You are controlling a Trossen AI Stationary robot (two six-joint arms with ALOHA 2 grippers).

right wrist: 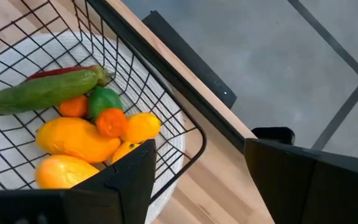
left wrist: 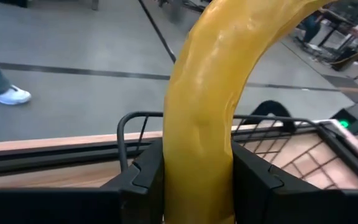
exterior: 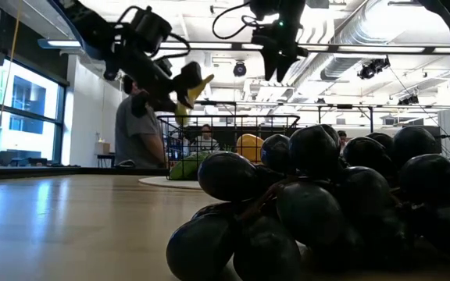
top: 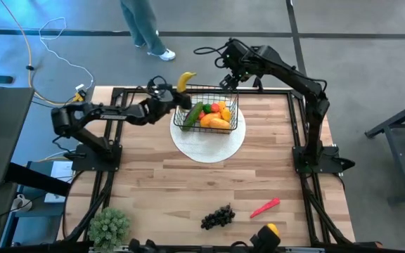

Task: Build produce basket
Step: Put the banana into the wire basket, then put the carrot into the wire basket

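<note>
The black wire basket (top: pixel 207 112) stands on a white round plate (top: pixel 209 144) at the table's far middle. It holds a green cucumber (right wrist: pixel 42 91), mangoes (right wrist: pixel 77 139), oranges and a red chili. My left gripper (top: pixel 174 97) is shut on a yellow banana (top: pixel 185 81) above the basket's far left corner. My right gripper (top: pixel 228 80) is open and empty above the basket's far right corner (right wrist: pixel 194 134). Dark grapes (top: pixel 217 216), a red chili (top: pixel 264 207) and a yellow fruit (top: pixel 270 230) lie near the table's near edge. My left gripper pinches the banana's lower part (left wrist: pixel 197 168) between its two fingers (left wrist: pixel 143 174), which lie across it. The banana stands up out of the fingers and curves away over the basket's rim (left wrist: pixel 135 118). It is lifted clear of table and basket (exterior: pixel 187 90).
A green bushy potted plant (top: pixel 109 225) stands at the near left corner. A person (top: pixel 143 24) stands on the floor beyond the table's far edge. Bare wood lies between the plate and the near produce.
</note>
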